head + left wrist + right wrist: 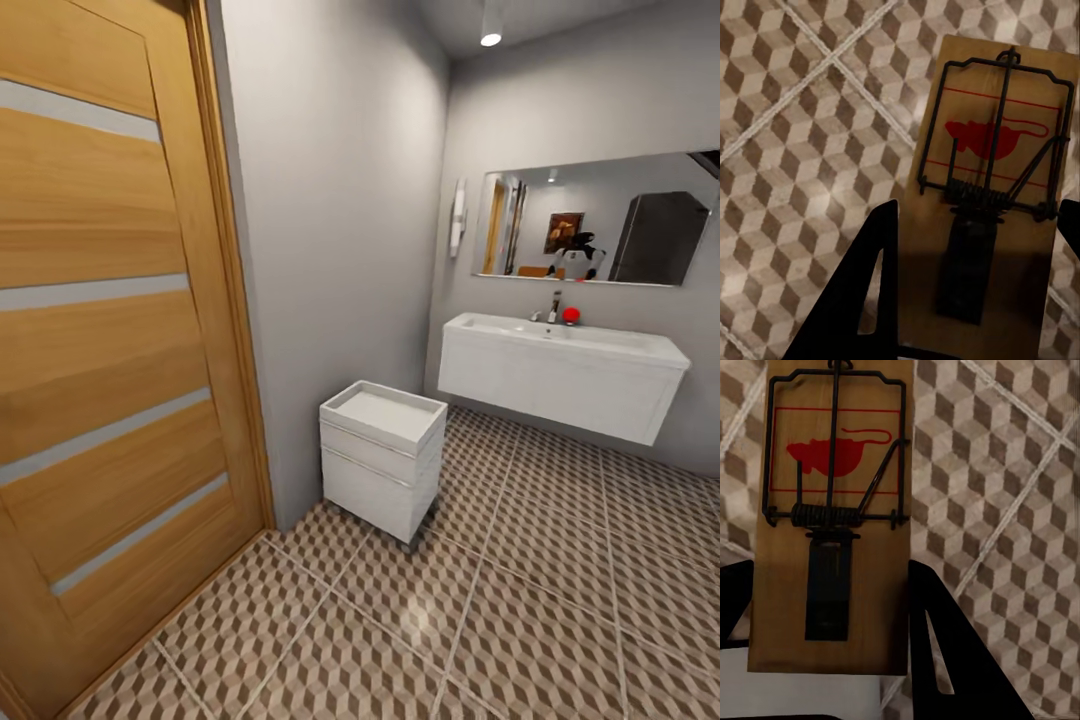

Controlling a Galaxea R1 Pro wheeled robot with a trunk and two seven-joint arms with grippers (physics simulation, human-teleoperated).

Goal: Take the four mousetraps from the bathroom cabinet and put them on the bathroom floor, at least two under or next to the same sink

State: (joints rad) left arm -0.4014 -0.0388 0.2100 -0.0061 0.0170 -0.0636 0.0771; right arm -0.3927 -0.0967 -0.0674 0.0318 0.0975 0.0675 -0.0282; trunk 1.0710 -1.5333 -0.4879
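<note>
Each claw is clamped on a mousetrap above the bathroom floor (802, 135): the left claw (979, 281) pinches one mousetrap (990, 195) between its fingers, the right claw (829, 630) another mousetrap (832, 517) likewise.

matt pale wood on the mousetrap (986, 225) in my left gripper (979, 247), dark wire metal, sink (560, 370) glossy white, floor (520, 590) smooth tile

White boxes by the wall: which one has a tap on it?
The wide white wall-hung vanity with the basin under the mirror has the chrome tap. The small white drawer unit beside the wooden door has none.
</note>
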